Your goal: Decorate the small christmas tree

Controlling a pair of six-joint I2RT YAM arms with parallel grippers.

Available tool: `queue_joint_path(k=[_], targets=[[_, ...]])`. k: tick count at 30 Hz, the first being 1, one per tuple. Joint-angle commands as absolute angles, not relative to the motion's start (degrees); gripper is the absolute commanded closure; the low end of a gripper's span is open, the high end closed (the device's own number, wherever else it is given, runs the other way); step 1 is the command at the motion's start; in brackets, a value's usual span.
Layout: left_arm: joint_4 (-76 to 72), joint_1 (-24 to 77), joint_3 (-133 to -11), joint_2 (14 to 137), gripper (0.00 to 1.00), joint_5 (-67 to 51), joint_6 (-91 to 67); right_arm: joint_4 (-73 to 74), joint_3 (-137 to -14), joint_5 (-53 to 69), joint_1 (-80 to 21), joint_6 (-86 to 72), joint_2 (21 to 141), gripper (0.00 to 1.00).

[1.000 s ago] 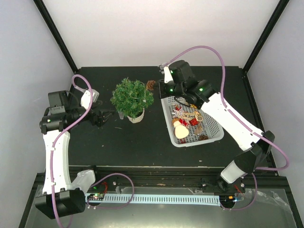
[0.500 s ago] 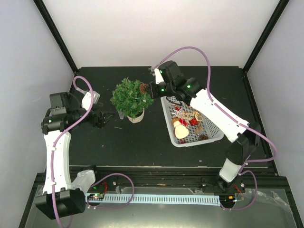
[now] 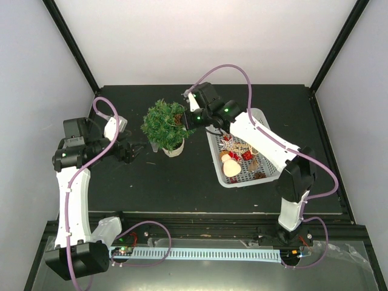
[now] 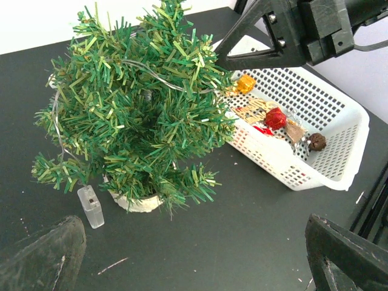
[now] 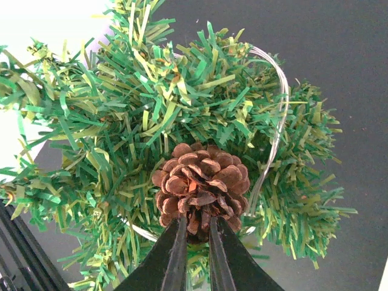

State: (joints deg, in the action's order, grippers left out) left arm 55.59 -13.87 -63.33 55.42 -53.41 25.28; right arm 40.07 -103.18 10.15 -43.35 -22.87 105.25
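One pine cone [image 5: 200, 182] pinched in the right gripper [image 5: 193, 239], poised at the small christmas tree [image 5: 151, 109], left gripper [image 3: 130, 150] spread wide and unladen; next, probably: seat it among sprigs, then release.

Sprigs of the small christmas tree [image 4: 133, 115] hide most of its pot [image 4: 138, 204]; the left hand [image 4: 194, 259] is cropped.

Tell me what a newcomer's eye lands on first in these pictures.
The bushy green small christmas tree in its white pot, mid-table, draws the eye first. Right at its foliage, the right hand pinches a brown pine cone. Beside the tree, to its right, sits a white basket of bright ornaments.
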Motion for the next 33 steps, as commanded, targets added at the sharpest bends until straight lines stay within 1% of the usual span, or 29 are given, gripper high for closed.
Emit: queue_joint_path(k=[1,7,11,13,15,17,21,23,25,27,30,33], targets=[[54.27,-14.17,-62.95,54.13,0.01,-54.84,24.52,39.26,-106.46,10.61,-43.65,-22.84,107.0,0.87],[54.38,-14.16,-62.58,53.96,0.01,-54.84,24.58,39.73,-108.58,10.94,-43.71,-23.01,108.97,0.86],[54.43,-14.16,-62.49,54.05,0.01,-54.74,24.67,39.72,-108.14,10.35,-43.7,-23.2,107.63,0.76],[54.19,-14.17,-62.4,54.05,0.01,-54.67,24.7,39.77,-107.73,10.05,-43.68,-23.04,106.72,0.72],[53.92,-14.15,-62.25,54.14,0.01,-54.67,24.55,40.08,-107.49,9.82,-43.68,-22.9,106.04,0.64],[53.65,-14.15,-62.14,54.2,0.01,-54.68,24.49,40.33,-107.28,9.34,-43.73,-22.85,105.23,0.6],[53.62,-14.17,-61.93,54.14,0.01,-54.3,24.51,41.34,-106.89,5.96,-43.67,-22.89,102.68,0.57],[53.82,-14.15,-62.04,54.16,0.01,-54.1,24.57,41.67,-106.3,3.52,-43.59,-23.03,100.67,0.49],[53.96,-14.15,-62.13,54.23,0.01,-54.06,24.68,42.1,-105.6,1.0,-43.4,-23.11,98.77,0.45],[53.96,-14.17,-62.37,54.38,0.01,-54.14,24.63,42.77,-104.56,-0.32,-43.12,-23.21,96.9,0.37],[54.12,-14.16,-62.87,54.48,0.01,-54.13,24.6,44.8,-101.03,-3.19,-42.29,-24.74,93.5,0.33],[54.45,-14.19,-63.46,54.66,0.01,-54.15,24.55,47.41,-93.51,-7.13,-40.43,-28.53,90.43,0.29]])
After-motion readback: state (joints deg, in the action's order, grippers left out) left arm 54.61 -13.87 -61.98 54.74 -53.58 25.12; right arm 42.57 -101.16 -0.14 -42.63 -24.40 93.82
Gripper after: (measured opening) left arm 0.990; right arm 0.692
